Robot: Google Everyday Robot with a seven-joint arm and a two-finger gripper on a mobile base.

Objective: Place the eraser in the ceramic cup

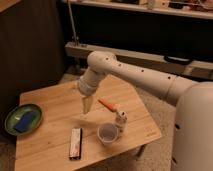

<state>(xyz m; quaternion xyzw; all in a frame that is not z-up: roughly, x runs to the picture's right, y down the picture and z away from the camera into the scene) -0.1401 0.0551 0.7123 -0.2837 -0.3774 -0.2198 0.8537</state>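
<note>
The eraser is a slim flat bar with dark edges and a pale centre strip. It lies on the wooden table near the front edge, left of the ceramic cup. The cup is small, round and pale, and stands upright near the table's front right. My gripper hangs from the white arm above the middle of the table. It is behind the eraser and the cup and touches neither.
A green plate with a blue block sits at the table's left edge. An orange stick and a small white bottle lie just behind the cup. A low shelf stands behind the table.
</note>
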